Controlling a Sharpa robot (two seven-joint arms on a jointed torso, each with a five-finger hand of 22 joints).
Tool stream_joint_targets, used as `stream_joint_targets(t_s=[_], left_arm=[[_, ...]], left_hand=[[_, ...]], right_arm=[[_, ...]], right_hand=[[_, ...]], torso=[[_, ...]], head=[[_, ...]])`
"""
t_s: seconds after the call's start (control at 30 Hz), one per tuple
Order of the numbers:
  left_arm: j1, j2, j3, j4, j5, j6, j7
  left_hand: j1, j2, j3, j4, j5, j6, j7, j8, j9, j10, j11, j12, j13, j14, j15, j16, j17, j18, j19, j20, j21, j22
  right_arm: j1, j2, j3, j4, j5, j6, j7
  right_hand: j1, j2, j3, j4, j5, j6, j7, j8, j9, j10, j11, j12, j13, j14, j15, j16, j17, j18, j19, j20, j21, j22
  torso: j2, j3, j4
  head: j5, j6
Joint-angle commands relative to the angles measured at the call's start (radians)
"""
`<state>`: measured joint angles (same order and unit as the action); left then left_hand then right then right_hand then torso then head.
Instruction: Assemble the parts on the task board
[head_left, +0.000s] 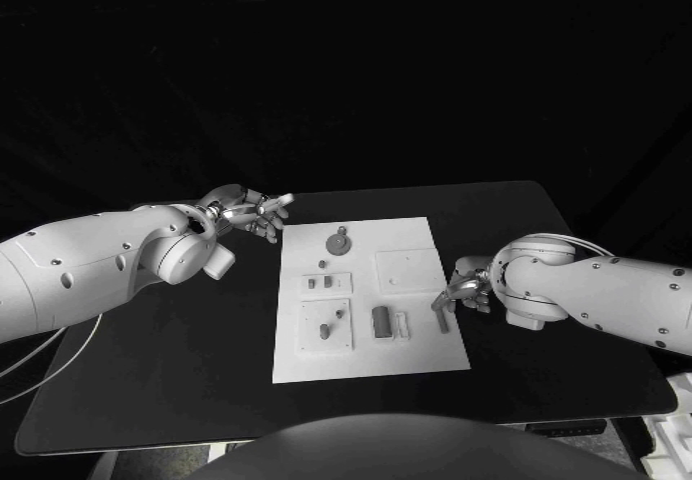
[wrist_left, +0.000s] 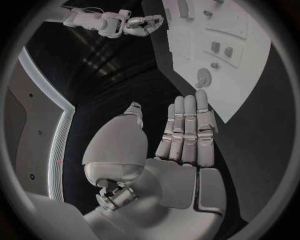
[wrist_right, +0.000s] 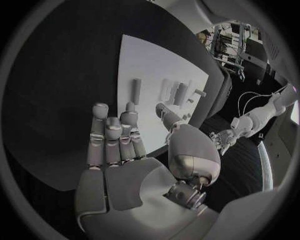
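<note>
Task board (head_left: 407, 362): centre of worktop (head_left: 173, 350), parts lying on it, unassembled (judged an opening step). Left hand (head_left: 254, 212): fingers spread, empty, off the far-left corner. Right hand (head_left: 464, 288): empty, beside a loose part (head_left: 443, 321); likely next: grasp it.

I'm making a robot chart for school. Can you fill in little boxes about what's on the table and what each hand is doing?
table: black
task board: white plate, mid-table
parts: small pieces on the board, one round part at its far end, a bar nearer
left hand: open, holds nothing, by the board's far left corner
right hand: open, holds nothing, over the board's right edge
</note>
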<state>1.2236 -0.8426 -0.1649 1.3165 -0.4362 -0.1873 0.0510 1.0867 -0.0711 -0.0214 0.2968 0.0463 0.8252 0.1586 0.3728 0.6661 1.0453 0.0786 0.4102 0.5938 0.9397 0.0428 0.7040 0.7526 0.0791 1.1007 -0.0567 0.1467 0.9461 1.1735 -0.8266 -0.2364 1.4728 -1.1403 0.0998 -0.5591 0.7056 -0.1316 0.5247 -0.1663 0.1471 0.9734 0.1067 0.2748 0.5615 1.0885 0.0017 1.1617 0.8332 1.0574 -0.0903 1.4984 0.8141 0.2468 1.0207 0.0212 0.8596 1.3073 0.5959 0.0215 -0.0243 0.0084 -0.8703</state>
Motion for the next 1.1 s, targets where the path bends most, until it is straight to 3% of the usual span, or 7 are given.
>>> stream_joint_targets(t_s=[0.03, 0.27, 0.7, 0.8, 0.87, 1.1], left_arm=[[0.001, 0.002, 0.001, 0.002, -0.002, 0.009, 0.005], [0.001, 0.0, 0.001, 0.002, -0.002, 0.009, 0.006], [0.001, 0.001, 0.001, 0.002, -0.002, 0.01, 0.007], [0.001, 0.001, 0.001, 0.003, -0.003, 0.011, 0.006], [0.001, 0.0, 0.001, 0.002, -0.006, 0.008, 0.005], [0.001, 0.0, 0.001, 0.003, -0.007, 0.008, 0.005]], left_hand=[[-0.012, 0.001, 0.007, 0.001, 0.002, -0.007, -0.002, 0.004, -0.001, 0.0, -0.004, -0.006, -0.001, -0.005, -0.002, 0.004, -0.002, 0.01, 0.008, -0.002, -0.004, 0.0], [-0.014, 0.001, 0.008, 0.001, 0.002, -0.007, -0.002, 0.004, -0.001, 0.0, -0.004, -0.006, -0.001, -0.005, -0.002, 0.004, -0.002, 0.01, 0.007, -0.002, -0.004, 0.0], [-0.016, 0.001, 0.009, 0.0, 0.002, -0.007, -0.002, 0.004, -0.001, -0.001, -0.005, -0.006, -0.001, -0.005, -0.003, 0.004, -0.002, 0.011, 0.007, -0.002, -0.004, 0.0], [-0.016, 0.002, 0.009, 0.0, 0.002, -0.007, -0.002, 0.004, -0.001, -0.001, -0.005, -0.006, -0.001, -0.005, -0.003, 0.004, -0.002, 0.011, 0.007, -0.002, -0.004, 0.0], [-0.016, 0.002, 0.009, 0.0, 0.002, -0.007, -0.002, 0.004, -0.001, -0.001, -0.005, -0.006, -0.001, -0.006, -0.003, 0.004, -0.002, 0.011, 0.007, -0.002, -0.004, 0.0], [-0.016, 0.001, 0.009, 0.0, 0.002, -0.007, -0.002, 0.004, -0.002, -0.001, -0.005, -0.006, -0.001, -0.006, -0.003, 0.005, -0.002, 0.011, 0.007, -0.002, -0.004, 0.0]], right_arm=[[-0.011, 0.011, -0.002, -0.012, -0.036, 0.016, -0.005], [-0.025, 0.023, -0.004, -0.029, -0.057, 0.024, -0.007], [-0.045, 0.058, -0.007, -0.054, -0.097, 0.037, -0.01], [-0.049, 0.064, -0.007, -0.066, -0.11, 0.06, -0.007], [-0.051, 0.067, -0.007, -0.074, -0.11, 0.074, -0.006], [-0.062, 0.074, -0.008, -0.088, -0.137, 0.066, -0.006]], right_hand=[[-0.003, -0.012, 0.002, 0.012, -0.01, 0.008, 0.001, 0.003, 0.002, 0.004, -0.006, -0.001, -0.001, 0.003, -0.006, -0.002, 0.0, 0.015, 0.006, -0.003, 0.0, 0.004], [-0.023, -0.021, 0.011, 0.05, -0.018, 0.008, 0.0, 0.003, 0.003, 0.005, -0.007, -0.001, -0.001, 0.003, -0.007, -0.001, 0.0, 0.015, 0.005, -0.005, 0.0, 0.005], [-0.01, -0.003, 0.012, 0.045, -0.017, 0.012, -0.002, 0.006, 0.006, 0.006, -0.008, 0.001, 0.0, 0.004, -0.008, 0.001, 0.001, 0.015, 0.004, -0.007, 0.002, 0.009], [0.002, 0.013, 0.005, 0.026, -0.008, 0.013, -0.002, 0.007, 0.008, 0.007, -0.009, 0.001, 0.001, 0.004, -0.007, 0.002, 0.002, 0.015, 0.003, -0.007, 0.005, 0.011], [0.022, 0.025, -0.002, -0.005, 0.0, 0.011, -0.002, 0.007, 0.009, 0.006, -0.008, 0.001, 0.001, 0.003, -0.007, 0.002, 0.002, 0.015, 0.001, -0.006, 0.006, 0.012], [0.047, 0.053, -0.02, -0.07, 0.003, 0.013, -0.001, 0.007, 0.011, 0.007, -0.007, 0.0, 0.0, 0.002, -0.004, 0.001, 0.001, 0.015, -0.001, -0.002, 0.006, 0.012]], torso=[[0.001, -0.0001, 0.0024], [0.001, -0.0006, 0.0025], [0.001, -0.0005, 0.0013], [0.001, -0.0003, 0.0025], [0.001, -0.0003, 0.0026], [0.001, -0.0008, 0.0014]], head=[[0.0, -0.001], [0.001, -0.002], [0.002, -0.001], [0.003, -0.002], [0.002, -0.002], [0.002, -0.002]])
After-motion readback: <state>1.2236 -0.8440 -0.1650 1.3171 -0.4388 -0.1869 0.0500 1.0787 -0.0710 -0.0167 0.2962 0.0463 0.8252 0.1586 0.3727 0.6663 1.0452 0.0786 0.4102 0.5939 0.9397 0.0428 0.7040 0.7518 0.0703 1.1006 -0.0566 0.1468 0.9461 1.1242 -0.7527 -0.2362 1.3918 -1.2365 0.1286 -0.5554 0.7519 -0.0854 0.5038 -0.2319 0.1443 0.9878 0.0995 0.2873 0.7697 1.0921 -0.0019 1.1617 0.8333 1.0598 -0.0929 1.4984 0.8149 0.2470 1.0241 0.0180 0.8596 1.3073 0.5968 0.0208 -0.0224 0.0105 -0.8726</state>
